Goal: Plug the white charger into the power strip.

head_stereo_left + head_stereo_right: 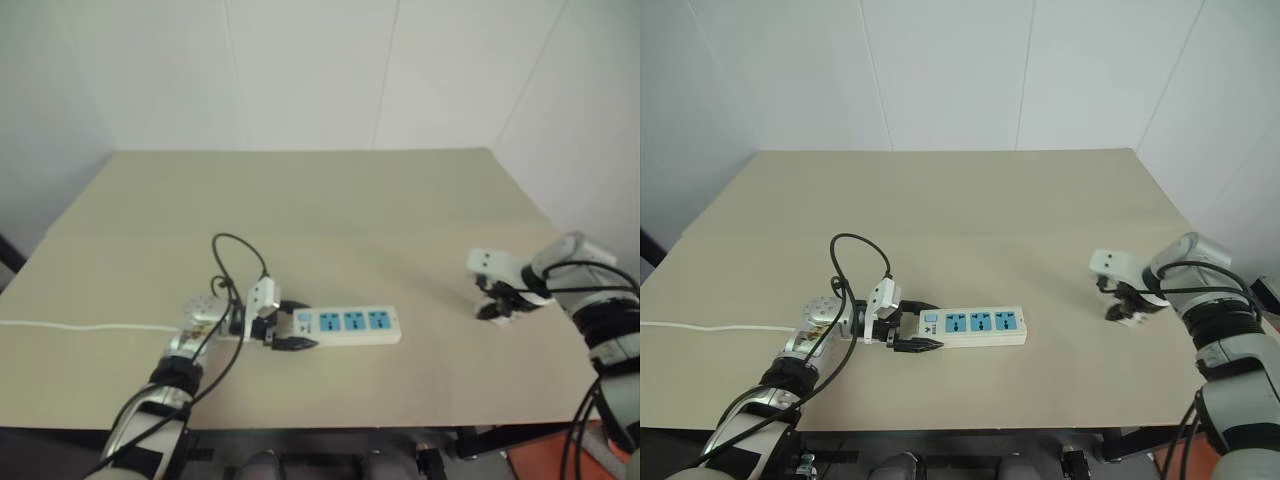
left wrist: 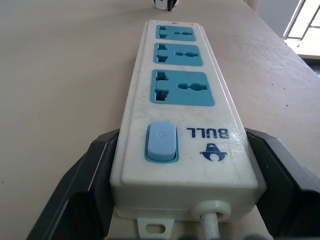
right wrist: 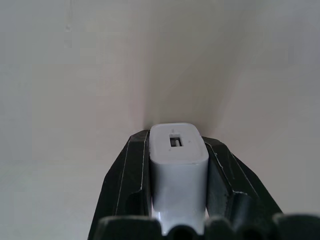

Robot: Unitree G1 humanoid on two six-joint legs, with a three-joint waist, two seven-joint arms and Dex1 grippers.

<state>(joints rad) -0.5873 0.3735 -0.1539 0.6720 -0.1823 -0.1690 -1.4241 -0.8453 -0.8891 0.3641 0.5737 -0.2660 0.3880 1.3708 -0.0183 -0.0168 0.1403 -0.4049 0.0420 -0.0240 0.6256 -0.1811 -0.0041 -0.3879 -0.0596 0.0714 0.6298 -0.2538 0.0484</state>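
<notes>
The power strip (image 2: pixel 182 105) lies flat on the worktop (image 1: pixel 330 190), long axis running left to right, near the front edge and about midway across. Three blue socket faces (image 2: pixel 181 89) sit in a row; all three are vacant. A pale blue rocker switch (image 2: pixel 161 141) occupies the end nearest the left gripper (image 1: pixel 912 335).

Left gripper: the black fingers (image 2: pixel 82 192) are clamped on both long sides of the power strip at the switch end, just where the thin white cord (image 2: pixel 212 227) exits. This grip braces the strip against sliding.

Right gripper (image 1: pixel 1127 308): positioned well apart from the strip, toward the right side of the worktop, pointing steeply down. Its fingers (image 3: pixel 129 182) are clenched on the white charger (image 3: pixel 178 167), which sits squarely between them. The charger face with a small rectangular port is visible to the wrist camera; the prongs are not visible, so their orientation relative to the sockets cannot be confirmed. In the head views the gripper appears close to the worktop; whether the charger is clear of the surface cannot be determined.

Task status, as judged:
- Done: strip secured; charger grasped.
- Remaining: carry the charger across to the strip, align the prongs over one socket face, and press it home.
- No insertion has begun.
</notes>
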